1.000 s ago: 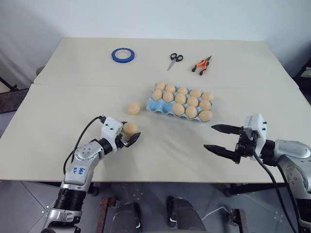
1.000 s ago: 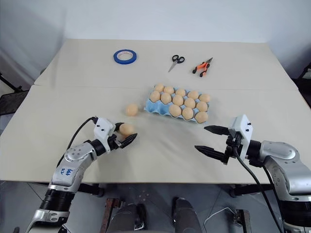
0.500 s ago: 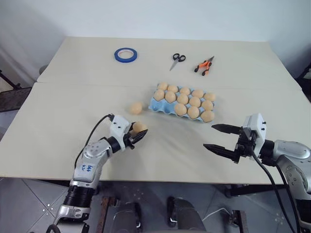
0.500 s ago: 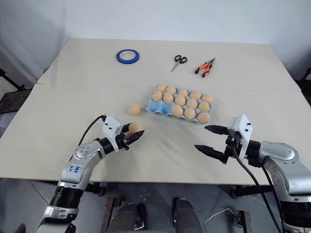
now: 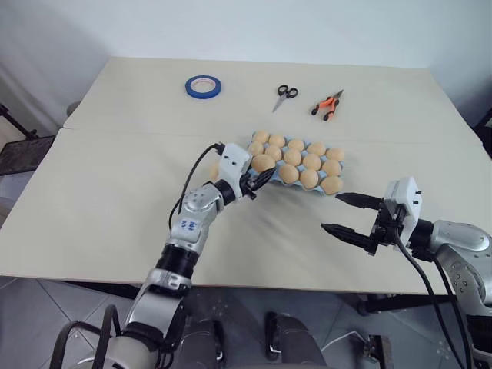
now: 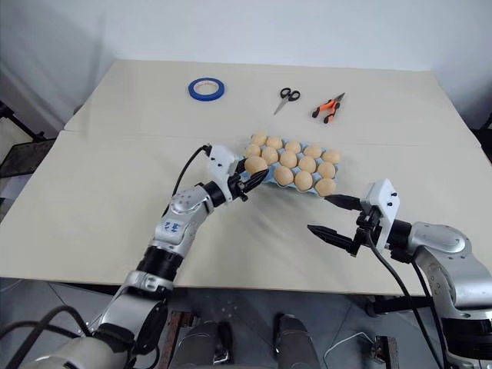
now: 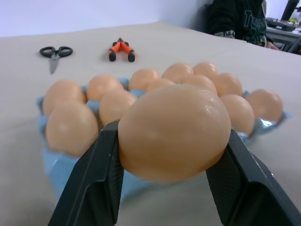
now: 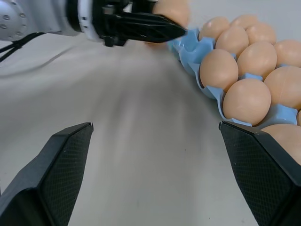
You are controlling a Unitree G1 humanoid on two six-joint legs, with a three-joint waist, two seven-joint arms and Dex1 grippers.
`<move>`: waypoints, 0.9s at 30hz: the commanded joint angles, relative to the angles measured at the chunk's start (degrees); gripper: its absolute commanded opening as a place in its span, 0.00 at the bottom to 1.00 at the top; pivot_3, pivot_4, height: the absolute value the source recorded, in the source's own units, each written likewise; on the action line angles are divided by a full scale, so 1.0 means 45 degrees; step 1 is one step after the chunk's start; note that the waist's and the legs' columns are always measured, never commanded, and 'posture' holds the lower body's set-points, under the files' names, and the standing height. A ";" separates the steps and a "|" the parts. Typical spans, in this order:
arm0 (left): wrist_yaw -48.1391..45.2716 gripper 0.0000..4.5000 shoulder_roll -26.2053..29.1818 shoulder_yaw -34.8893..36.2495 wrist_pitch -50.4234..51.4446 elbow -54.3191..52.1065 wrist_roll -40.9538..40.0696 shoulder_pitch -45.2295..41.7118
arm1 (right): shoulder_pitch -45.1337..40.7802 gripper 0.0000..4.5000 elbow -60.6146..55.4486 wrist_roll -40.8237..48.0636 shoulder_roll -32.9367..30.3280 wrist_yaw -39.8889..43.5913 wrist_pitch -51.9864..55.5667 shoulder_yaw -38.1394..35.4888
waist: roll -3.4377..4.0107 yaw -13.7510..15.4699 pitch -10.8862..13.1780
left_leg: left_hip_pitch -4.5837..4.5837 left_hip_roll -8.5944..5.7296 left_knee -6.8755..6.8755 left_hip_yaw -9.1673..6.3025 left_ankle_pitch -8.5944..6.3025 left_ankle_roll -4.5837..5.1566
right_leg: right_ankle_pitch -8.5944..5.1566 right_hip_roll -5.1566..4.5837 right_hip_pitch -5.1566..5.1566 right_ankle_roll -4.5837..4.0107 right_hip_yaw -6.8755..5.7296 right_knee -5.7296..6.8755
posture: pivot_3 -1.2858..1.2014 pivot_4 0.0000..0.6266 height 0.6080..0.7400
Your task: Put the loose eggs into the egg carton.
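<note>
A tan egg (image 7: 174, 132) is clamped between the two black fingers of my left gripper (image 5: 262, 171), which is shut on it. The egg hangs just above the table at the near left corner of the light blue egg carton (image 8: 188, 49). Most of the carton's pockets hold eggs (image 5: 309, 161). In the right wrist view, a tan sliver (image 8: 151, 44) under the left fingers may be another loose egg, mostly hidden. My right gripper (image 5: 332, 211) hovers open and empty, in front of the carton's right end.
At the far side of the table lie a blue tape roll (image 5: 203, 85), black scissors (image 5: 284, 92) and orange pliers (image 5: 328, 104). A seam crosses the tabletop (image 5: 115, 192) behind the carton. A person in dark clothing (image 7: 235, 19) is beyond the table.
My left gripper closed on the egg, lifted it and carried it right and forward to the carton's corner. The right gripper has not moved.
</note>
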 commanded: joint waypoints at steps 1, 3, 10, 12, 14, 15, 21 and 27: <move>0.0042 0.47 -0.0274 0.0166 -0.1316 0.1490 0.0224 -0.0825 | 0.0235 1.00 -0.0575 0.0130 0.0048 -0.0185 -0.0189 -0.0328 | 0.0000 -0.0013 0.0000 | 0.0000 0.0000 -0.0003 0.0001 -0.0001 0.0001 | 0.0000 0.0000 0.0000 0.0000 -0.0002 -0.0001 | 0.52 0.24 1.00; 0.0212 0.47 -0.0332 0.0284 -0.1516 0.2272 0.0318 -0.1221 | 0.0374 1.00 -0.0657 0.0127 0.0049 -0.0274 -0.0208 -0.0361 | -0.0001 -0.0019 0.0000 | 0.0000 0.0002 -0.0011 0.0000 -0.0002 0.0000 | 0.0000 0.0005 -0.0003 0.0000 -0.0005 -0.0004 | 0.52 0.24 1.00; -0.0176 1.00 -0.0231 0.0183 -0.1361 0.2177 0.0395 -0.1092 | 0.0655 1.00 -0.0779 0.0160 0.0068 -0.0541 -0.0226 -0.0462 | -0.0003 -0.0015 0.0002 | -0.0008 0.0005 -0.0010 -0.0004 -0.0002 -0.0001 | 0.0000 0.0008 -0.0008 0.0000 -0.0017 -0.0002 | 0.52 0.24 1.00; -0.0224 1.00 -0.0103 0.0139 -0.1325 0.1868 0.0475 -0.0891 | 0.0635 1.00 -0.0731 0.0135 0.0083 -0.0554 -0.0248 -0.0405 | -0.0003 -0.0021 0.0002 | -0.0008 0.0003 -0.0005 -0.0004 -0.0002 -0.0001 | 0.0000 0.0007 -0.0007 0.0000 -0.0016 -0.0002 | 0.52 0.24 1.00; -0.0289 1.00 0.0030 0.0122 -0.1117 0.1250 0.0506 -0.0679 | 0.0586 1.00 -0.0666 0.0099 0.0097 -0.0545 -0.0284 -0.0323 | -0.0003 -0.0024 0.0001 | -0.0008 0.0004 -0.0006 -0.0004 -0.0002 -0.0001 | 0.0000 0.0008 -0.0007 0.0001 -0.0015 0.0000 | 0.52 0.24 1.00; -0.0308 1.00 0.0074 0.0139 -0.0906 0.0900 0.0473 -0.0590 | 0.0545 1.00 -0.0632 0.0087 0.0106 -0.0553 -0.0288 -0.0293 | -0.0003 -0.0025 0.0002 | -0.0007 0.0005 -0.0006 -0.0004 -0.0001 -0.0001 | 0.0000 0.0009 -0.0007 0.0000 -0.0015 0.0002 | 0.52 0.24 1.00; -0.0962 1.00 0.0740 0.0565 0.0682 -0.2809 -0.0429 0.0966 | 0.0329 1.00 -0.0432 0.0027 0.0139 -0.0480 -0.0340 -0.0179 | -0.0002 -0.0058 0.0001 | -0.0006 0.0008 -0.0008 -0.0003 -0.0001 -0.0001 | 0.0000 0.0010 -0.0007 0.0000 -0.0009 0.0006 | 0.52 0.24 1.00; -0.1704 1.00 0.2349 0.1157 0.1484 -0.5932 -0.1080 0.3692 | 0.0335 1.00 -0.0356 -0.0008 0.0180 -0.0409 -0.0405 -0.0126 | 0.0003 -0.0063 -0.0001 | 0.0014 0.0025 -0.0009 0.0002 0.0006 -0.0017 | -0.0008 0.0013 -0.0008 -0.0014 0.0006 0.0039 | 0.52 0.24 1.00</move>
